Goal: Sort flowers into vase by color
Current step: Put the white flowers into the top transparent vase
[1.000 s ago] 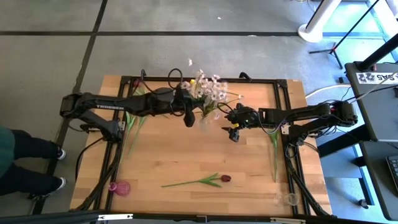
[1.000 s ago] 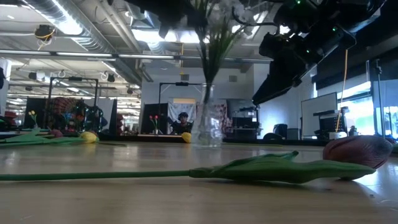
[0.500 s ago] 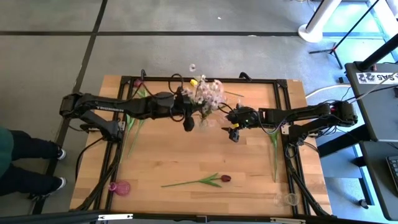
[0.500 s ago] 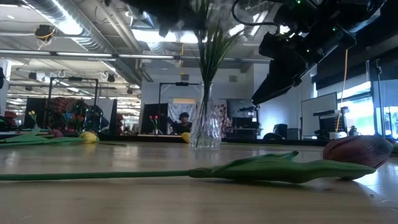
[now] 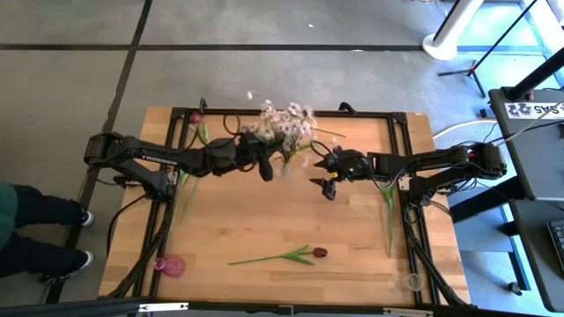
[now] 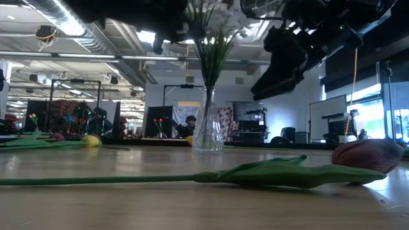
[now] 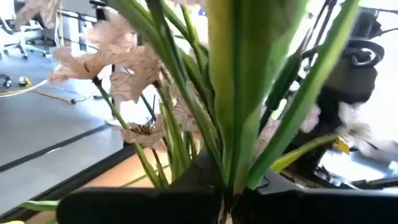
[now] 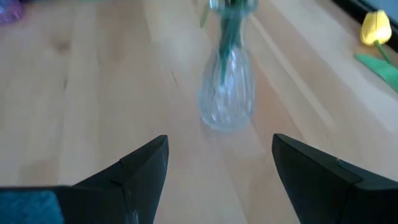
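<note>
A spray of tiny white-pink flowers (image 5: pixel 284 121) stands with its green stems in a clear glass vase (image 6: pixel 208 131) at the table's far middle. My left gripper (image 5: pixel 265 167) reaches in from the left and is shut on the stems above the vase. Just right of the vase (image 8: pixel 227 93), my right gripper (image 5: pixel 328 187) hangs open, its fingers pointing at the vase and touching nothing. A dark red tulip (image 5: pixel 291 256) lies flat on the table near the front edge. My left gripper pinches the bunch of green stems (image 7: pixel 229 177) between its two fingers, below the blossoms. The fingers come in level from the table's left and lie across the stems. The spray stands about upright, and the stems' lower part (image 6: pixel 209 96) reaches down into the vase's neck.
More green-stemmed flowers lie along the left rail (image 5: pixel 188 180) and the right rail (image 5: pixel 389 207), with a yellow tulip (image 8: pixel 377 26) beyond the vase. A pink vase (image 5: pixel 172 264) stands at the front left corner and a clear one (image 5: pixel 407 282) at the front right.
My left gripper has sunk with the spray and turned from slanting down to level. The stems have gone lower into the vase, and the blossoms have swung a little toward the table's left. The vase has shifted slightly with them.
</note>
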You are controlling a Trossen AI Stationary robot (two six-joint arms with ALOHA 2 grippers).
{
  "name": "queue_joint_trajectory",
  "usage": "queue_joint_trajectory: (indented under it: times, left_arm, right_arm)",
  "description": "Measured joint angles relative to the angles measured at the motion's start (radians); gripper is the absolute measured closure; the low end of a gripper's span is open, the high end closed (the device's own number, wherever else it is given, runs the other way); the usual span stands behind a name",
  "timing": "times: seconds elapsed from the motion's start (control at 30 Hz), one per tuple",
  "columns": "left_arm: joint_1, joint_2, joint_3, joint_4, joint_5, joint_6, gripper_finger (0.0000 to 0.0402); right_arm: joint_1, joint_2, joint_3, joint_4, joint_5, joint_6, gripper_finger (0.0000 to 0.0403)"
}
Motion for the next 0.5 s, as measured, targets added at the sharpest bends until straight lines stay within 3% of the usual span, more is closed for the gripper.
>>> queue_joint_trajectory:
  times: [0.43, 0.5]
  left_arm:
    - [0.053, -0.001, -0.302, 0.522, 0.021, -0.118, 0.0398]
    - [0.062, -0.001, -0.315, 0.573, 0.086, -0.079, 0.0398]
  right_arm:
    - [0.0, 0.007, 0.0, 0.2, 0.042, -0.001, 0.0118]
    - [0.0, 0.015, 0.0, 0.222, 0.054, -0.01, 0.0118]
